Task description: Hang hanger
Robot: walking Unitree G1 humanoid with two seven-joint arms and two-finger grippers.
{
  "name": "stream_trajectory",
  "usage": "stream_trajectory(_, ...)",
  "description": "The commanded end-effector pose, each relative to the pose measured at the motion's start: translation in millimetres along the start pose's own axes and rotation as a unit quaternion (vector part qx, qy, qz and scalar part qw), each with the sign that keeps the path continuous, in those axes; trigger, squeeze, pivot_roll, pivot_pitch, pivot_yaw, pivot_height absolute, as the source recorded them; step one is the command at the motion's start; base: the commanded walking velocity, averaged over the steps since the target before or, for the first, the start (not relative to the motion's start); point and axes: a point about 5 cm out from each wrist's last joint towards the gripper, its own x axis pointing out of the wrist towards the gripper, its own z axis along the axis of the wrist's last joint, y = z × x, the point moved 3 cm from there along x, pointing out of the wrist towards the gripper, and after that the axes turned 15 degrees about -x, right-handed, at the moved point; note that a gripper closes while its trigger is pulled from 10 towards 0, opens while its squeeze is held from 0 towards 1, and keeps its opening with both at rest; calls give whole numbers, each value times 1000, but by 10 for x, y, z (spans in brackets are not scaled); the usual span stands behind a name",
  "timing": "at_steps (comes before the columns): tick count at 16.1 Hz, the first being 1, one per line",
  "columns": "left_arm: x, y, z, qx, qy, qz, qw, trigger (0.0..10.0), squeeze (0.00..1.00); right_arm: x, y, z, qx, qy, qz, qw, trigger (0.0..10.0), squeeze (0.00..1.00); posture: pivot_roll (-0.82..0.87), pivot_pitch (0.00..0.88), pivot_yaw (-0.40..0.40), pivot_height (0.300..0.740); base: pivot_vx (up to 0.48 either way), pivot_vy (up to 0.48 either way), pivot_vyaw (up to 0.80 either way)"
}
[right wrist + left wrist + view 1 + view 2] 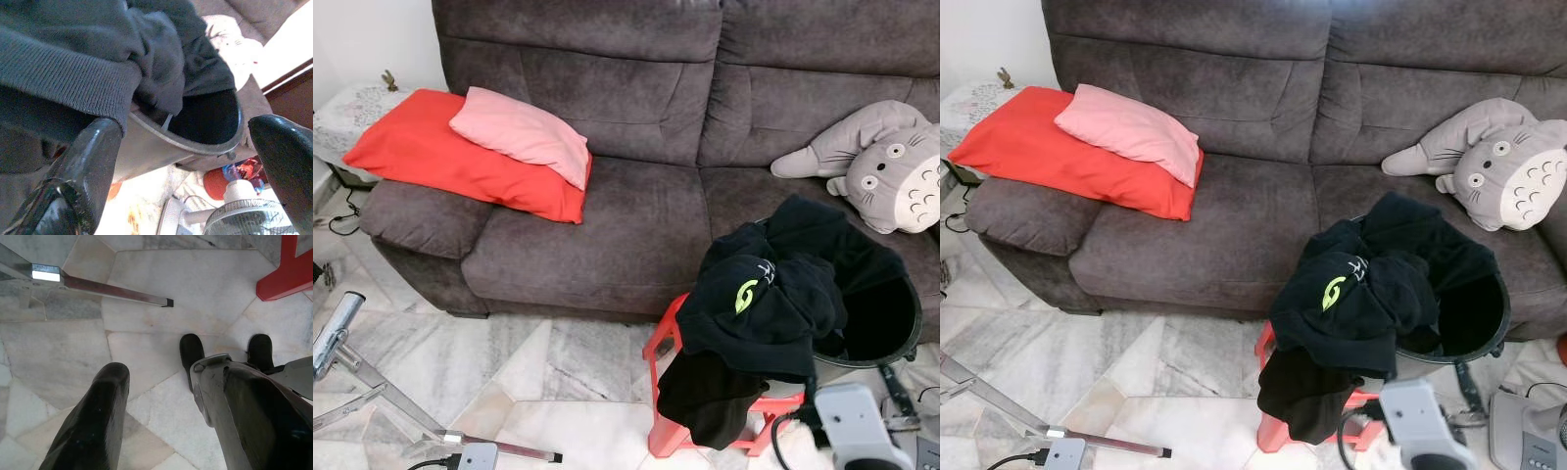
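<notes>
A big grey sofa [607, 186] fills the back of the room, with a red pillow [431, 157] and a pink pillow [524, 135] lying on its left side and a grey plush toy [886, 162] leaning on its right side. In front of the sofa stands a red stool [668, 392], and a dark bucket [891, 333] sits on it, likely put up there so the robot need not bend so low. A pile of black clothes [773, 294] spills over the bucket's rim and hangs down past the stool; one piece has a green mark on it. The hanger must be found first, and I cannot see a hanger in any picture; it may be under the clothes, but that is only a guess. The right claw [186, 161] is low beside the bucket, just under a ribbed cuff of the clothes, and its 2 fingers are spread wide with nothing between them, as if set to reach in. The left claw [161, 406] points down at the marble floor [58, 347], its 2 fingers wide apart and holding nothing, so that arm seems to be waiting. A thin metal bar [112, 290] lies along the floor near it, and it looks like the foot of a stand, maybe where things get hung.
</notes>
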Motion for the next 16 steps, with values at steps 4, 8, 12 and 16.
stream_trajectory(4,-25,47,-127,4,23,7,1000,10000,0,58,9,-115,6,7,-9,1000,10000,0,-190,184,-30,740,0,0,0)
stream_trajectory(8,-27,52,-129,5,24,6,1000,10000,0,100,87,-26,17,-21,-2,1000,10000,0,-183,183,-29,740,0,0,0)
stream_trajectory(12,-27,52,-130,8,24,5,1000,10000,0,157,94,-29,0,-29,-13,999,10000,0,-180,185,-27,740,0,0,0)
stream_trajectory(16,-27,49,-129,13,25,4,1000,10000,0,170,37,-73,-13,-19,-45,999,10000,0,-182,186,-28,740,0,0,0)
